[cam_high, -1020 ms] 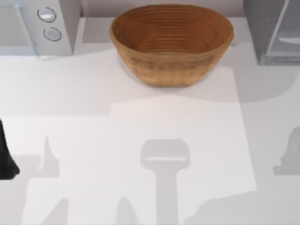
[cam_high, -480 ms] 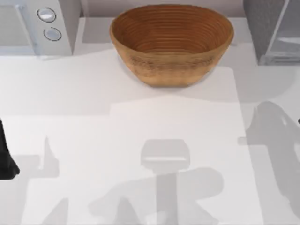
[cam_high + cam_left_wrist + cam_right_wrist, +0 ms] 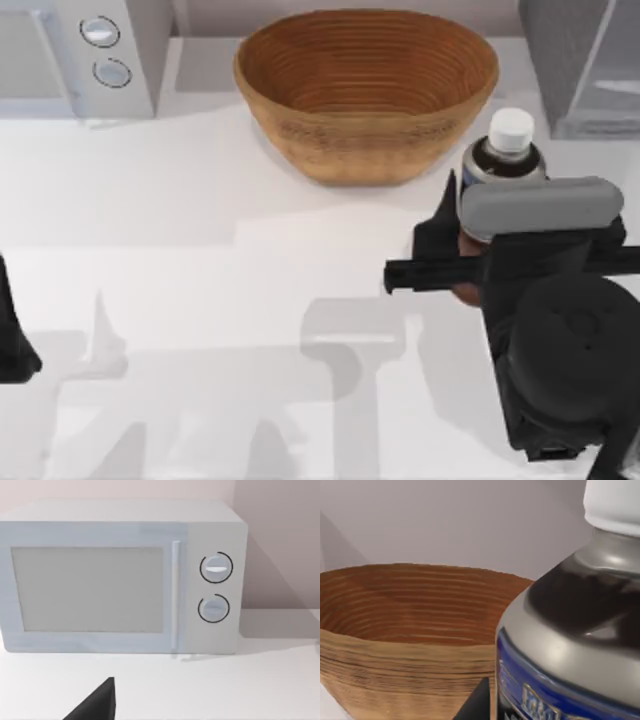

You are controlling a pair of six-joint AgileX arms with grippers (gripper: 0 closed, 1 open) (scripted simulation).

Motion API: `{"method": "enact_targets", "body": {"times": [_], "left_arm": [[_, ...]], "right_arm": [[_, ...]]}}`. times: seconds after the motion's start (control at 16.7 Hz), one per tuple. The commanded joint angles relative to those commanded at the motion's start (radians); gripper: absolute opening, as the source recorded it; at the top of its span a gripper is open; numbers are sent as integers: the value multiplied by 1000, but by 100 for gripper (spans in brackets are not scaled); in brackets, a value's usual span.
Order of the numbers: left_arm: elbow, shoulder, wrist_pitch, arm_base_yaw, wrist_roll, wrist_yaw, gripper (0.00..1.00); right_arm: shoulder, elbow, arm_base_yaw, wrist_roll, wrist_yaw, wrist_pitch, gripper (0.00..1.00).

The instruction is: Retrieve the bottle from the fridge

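The bottle [image 3: 512, 131] has a white cap and a dark, silvery body with a blue label [image 3: 555, 680]. It stands upright just right of the brown bowl and in front of the fridge [image 3: 562, 62], outside it. My right gripper [image 3: 490, 212] is shut on the bottle's body from the near side. One black finger [image 3: 447, 205] shows on the bottle's left. In the right wrist view the bottle is very close, with a dark fingertip [image 3: 476, 702] beside it. My left gripper [image 3: 12, 335] is parked at the table's left edge.
A large brown woven bowl [image 3: 365, 90] sits at the back centre, close to the bottle. A light-grey appliance with two round knobs [image 3: 85, 50] stands at the back left, also facing the left wrist camera [image 3: 120, 580]. The fridge's glassy door panel [image 3: 612, 70] angles out.
My right arm has come into view on the right, holding the bottle beside the bowl. Before, only its moving shadow crossed the table. The left arm has not moved.
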Motion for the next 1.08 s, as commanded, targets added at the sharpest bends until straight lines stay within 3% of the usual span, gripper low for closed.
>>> {"method": "enact_targets", "body": {"times": [0.24,0.48,1.08], "left_arm": [[0,0,0,0,0,0,100],[0,0,0,0,0,0,100],[0,0,0,0,0,0,100]], "right_arm": [[285,121,199,2,215,173,0],[433,203,308,-2,338,281,0],[520,219,266,-13,301,344,0]]}}
